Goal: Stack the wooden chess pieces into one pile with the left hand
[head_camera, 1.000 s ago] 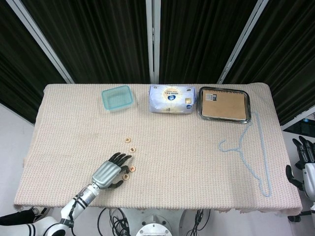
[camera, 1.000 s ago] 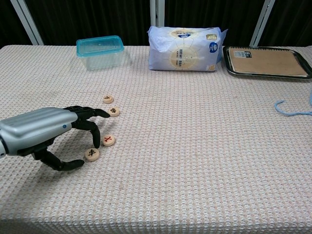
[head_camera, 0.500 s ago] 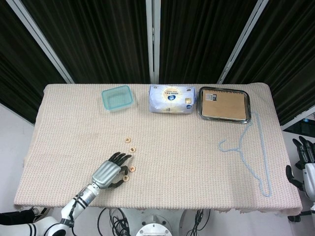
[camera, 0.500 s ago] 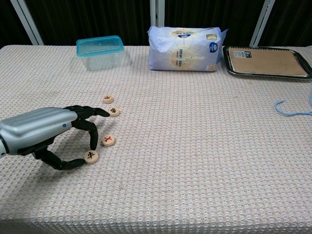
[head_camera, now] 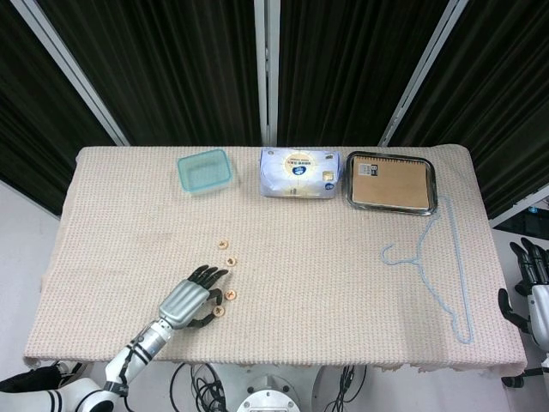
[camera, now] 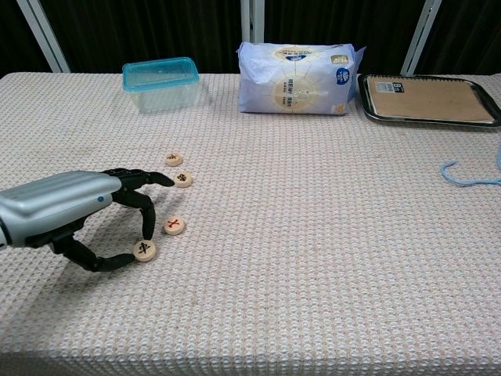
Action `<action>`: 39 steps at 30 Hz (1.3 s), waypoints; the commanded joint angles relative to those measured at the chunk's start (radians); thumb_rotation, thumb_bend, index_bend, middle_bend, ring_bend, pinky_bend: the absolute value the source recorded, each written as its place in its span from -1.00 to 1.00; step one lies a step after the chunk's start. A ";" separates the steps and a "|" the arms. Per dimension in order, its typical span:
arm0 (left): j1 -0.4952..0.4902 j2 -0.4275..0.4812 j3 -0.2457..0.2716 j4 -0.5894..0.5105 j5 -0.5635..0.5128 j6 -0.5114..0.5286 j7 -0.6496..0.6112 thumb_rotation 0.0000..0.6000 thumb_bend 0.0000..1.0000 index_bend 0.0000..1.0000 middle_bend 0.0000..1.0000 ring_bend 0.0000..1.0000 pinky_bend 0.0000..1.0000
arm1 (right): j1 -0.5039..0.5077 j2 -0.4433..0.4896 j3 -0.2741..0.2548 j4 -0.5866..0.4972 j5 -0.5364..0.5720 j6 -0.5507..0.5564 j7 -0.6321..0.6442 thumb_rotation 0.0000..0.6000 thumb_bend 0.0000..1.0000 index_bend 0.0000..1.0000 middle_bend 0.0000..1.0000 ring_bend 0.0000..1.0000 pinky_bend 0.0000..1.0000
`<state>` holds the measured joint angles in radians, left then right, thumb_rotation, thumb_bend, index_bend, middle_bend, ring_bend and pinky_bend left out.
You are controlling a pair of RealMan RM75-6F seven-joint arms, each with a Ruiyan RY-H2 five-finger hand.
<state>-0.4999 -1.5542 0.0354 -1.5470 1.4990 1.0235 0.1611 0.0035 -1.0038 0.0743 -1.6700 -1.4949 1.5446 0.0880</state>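
Dark curtains with pale vertical rails hang behind a worktop [head_camera: 343,257] covered in a beige woven cloth.

At the near left, the left hand [camera: 70,211] lies low over the cloth with its fingers curled down. A fingertip and the thumb now close on either side of the nearest chess piece [camera: 144,251], pinching it where it lies on the cloth. A second ago that piece sat just clear of the fingers; since then the thumb has come in against it and the piece has slid slightly toward the hand. Just beyond it to the right lies the second chess piece [camera: 174,225], marked in red and apart from the fingers. Farther back are the third chess piece [camera: 182,179], close to an outstretched fingertip, and the fourth chess piece [camera: 173,159]. All four lie flat and separate, none stacked; the last three have not moved.

Along the far edge stand a teal plastic container [head_camera: 204,171], then a blue and white soft pack [head_camera: 298,173], then a metal tray [head_camera: 390,182] carrying a brown notebook [head_camera: 390,184]. A light blue hanger [head_camera: 437,266] lies on the cloth at the right.

Off the worktop's right edge, the right hand [head_camera: 527,279] hangs with fingers spread, holding nothing, unchanged.
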 commanded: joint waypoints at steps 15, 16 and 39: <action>-0.007 0.057 -0.064 -0.018 -0.063 0.015 -0.135 1.00 -0.35 -0.04 -0.91 -1.00 -1.00 | 0.002 -0.002 0.001 -0.002 0.003 -0.005 -0.007 1.00 -0.14 -1.00 -1.00 -1.00 -1.00; -0.010 0.058 -0.072 -0.010 -0.073 0.011 -0.145 1.00 -0.35 -0.04 -0.91 -1.00 -1.00 | 0.002 -0.002 0.001 -0.002 0.003 -0.004 -0.007 1.00 -0.14 -1.00 -1.00 -1.00 -1.00; -0.027 0.013 -0.102 0.157 -0.141 -0.046 -0.302 1.00 -0.35 -0.02 -0.89 -1.00 -1.00 | 0.006 -0.009 0.002 -0.005 0.008 -0.012 -0.027 1.00 -0.14 -1.00 -1.00 -1.00 -1.00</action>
<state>-0.5268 -1.5411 -0.0661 -1.3902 1.3579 0.9767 -0.1401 0.0097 -1.0126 0.0760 -1.6753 -1.4866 1.5330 0.0604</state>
